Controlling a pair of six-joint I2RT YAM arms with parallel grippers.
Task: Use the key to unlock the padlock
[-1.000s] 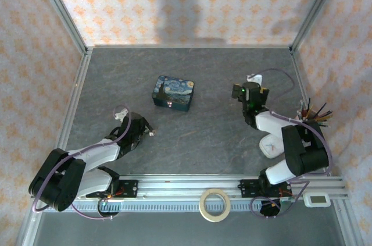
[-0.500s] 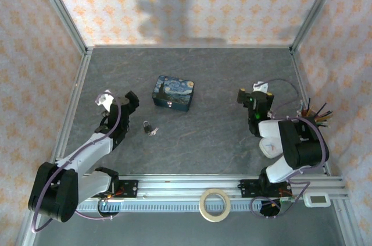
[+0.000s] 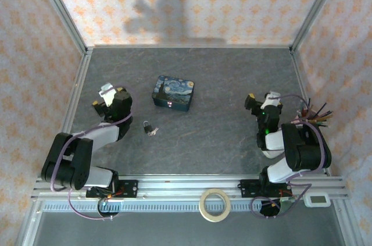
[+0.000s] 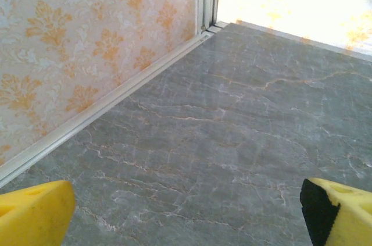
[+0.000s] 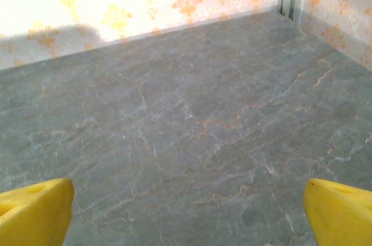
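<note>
The tiny black padlock lies on the grey table in the top view, in front of the blue tin. The small pale key rests right beside it, touching or nearly so. My left gripper sits to the left of the padlock, well apart from it and facing the back left corner. In the left wrist view its yellow fingertips stand wide apart over bare table, so this gripper is open and empty. My right gripper is pulled back at the right side. It is open with nothing between its fingers.
A blue swirly-painted tin stands behind the padlock. A cup of pens is at the right wall. A tape roll and a small white device lie on the front rail. Patterned walls close in three sides.
My left gripper opened, left the padlock and key on the table and drew back to the left. The right arm folded back toward the right.
</note>
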